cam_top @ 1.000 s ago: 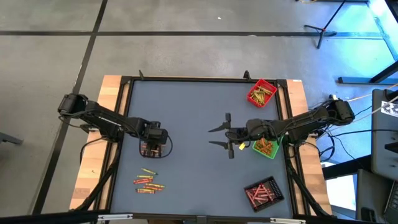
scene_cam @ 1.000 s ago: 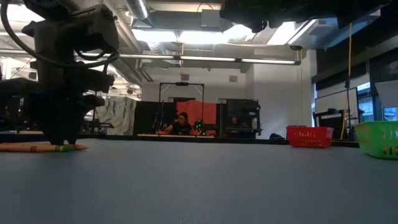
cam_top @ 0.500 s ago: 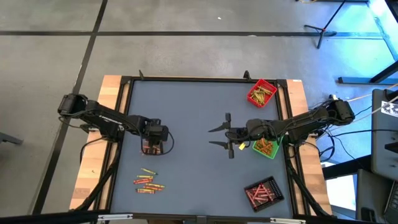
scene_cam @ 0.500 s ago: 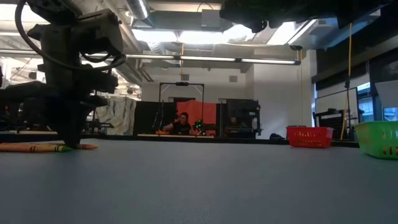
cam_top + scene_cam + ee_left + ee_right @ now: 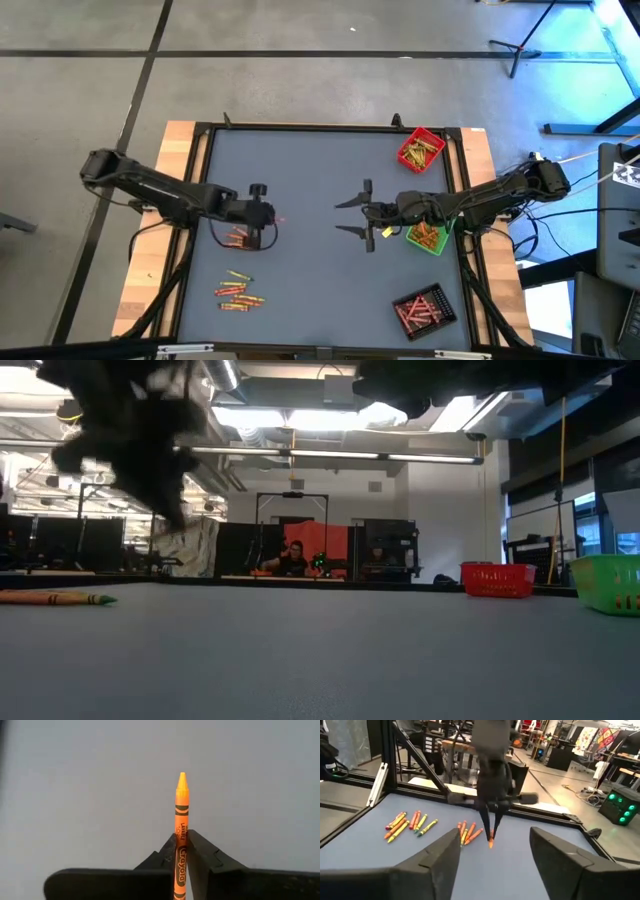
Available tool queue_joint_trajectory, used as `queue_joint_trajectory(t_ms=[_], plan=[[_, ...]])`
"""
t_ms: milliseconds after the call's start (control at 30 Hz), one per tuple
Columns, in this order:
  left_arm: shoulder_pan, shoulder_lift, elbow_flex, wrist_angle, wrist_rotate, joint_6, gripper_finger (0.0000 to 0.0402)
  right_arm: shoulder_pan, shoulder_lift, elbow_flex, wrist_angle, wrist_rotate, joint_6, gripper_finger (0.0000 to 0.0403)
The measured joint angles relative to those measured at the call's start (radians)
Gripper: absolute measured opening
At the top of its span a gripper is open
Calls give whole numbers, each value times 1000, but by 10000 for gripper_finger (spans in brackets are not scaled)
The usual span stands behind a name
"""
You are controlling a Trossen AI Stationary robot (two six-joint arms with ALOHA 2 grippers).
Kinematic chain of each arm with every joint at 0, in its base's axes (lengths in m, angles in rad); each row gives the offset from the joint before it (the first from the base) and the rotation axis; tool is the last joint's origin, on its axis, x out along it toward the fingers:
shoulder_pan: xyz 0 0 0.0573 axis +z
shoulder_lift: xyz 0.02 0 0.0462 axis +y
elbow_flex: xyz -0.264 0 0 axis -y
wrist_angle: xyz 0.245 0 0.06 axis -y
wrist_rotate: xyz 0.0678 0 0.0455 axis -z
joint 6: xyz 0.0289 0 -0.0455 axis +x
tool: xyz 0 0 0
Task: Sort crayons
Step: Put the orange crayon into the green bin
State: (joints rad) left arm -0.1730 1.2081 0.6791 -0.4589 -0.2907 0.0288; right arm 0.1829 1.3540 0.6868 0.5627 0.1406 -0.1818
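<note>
- An orange crayon [image 5: 180, 827] is being pinched between the fingers of the left gripper [image 5: 181, 851], its pointed tip sticking out beyond them, clear of the grey table [image 5: 320, 170].
- In the high view the left gripper [image 5: 262, 212] is being held above the left half of the table, just beside a small cluster of crayons [image 5: 236, 240]; a second loose group [image 5: 238, 291] is lying nearer the front edge.
- The right gripper [image 5: 367, 219] is being kept near the table's middle with its fingers spread wide and nothing between them, just beside the green tray [image 5: 428, 238].
- Sorted crayons are being held in the red tray [image 5: 420, 149] at the far right and the black tray [image 5: 424, 309] at the near right.
- The step in hand is judged to be the carrying of one picked crayon towards its tray.
- The next move is judged to call for bringing the crayon to the right gripper, between the two arms, to hand it over, which cannot be told with certainty.
</note>
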Motion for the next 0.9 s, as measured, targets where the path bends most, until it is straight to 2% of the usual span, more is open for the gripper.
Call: queue_joint_trajectory(t_ms=[167,367,500,667,900], plan=[[-54,-87,-9,262,-43,118,13,0,0,0,4,25,-3,268],[-68,-80,-12,488,-32,233,14,0,1,0,40,25,-5,268],[-68,-27,-13,646,-23,292,14,0,29,0,118,19,-6,262],[-54,77,-12,883,77,344,14,0,98,0,260,-35,-12,255],[-26,197,-13,1134,91,348,14,0,169,0,405,-93,-55,243]])
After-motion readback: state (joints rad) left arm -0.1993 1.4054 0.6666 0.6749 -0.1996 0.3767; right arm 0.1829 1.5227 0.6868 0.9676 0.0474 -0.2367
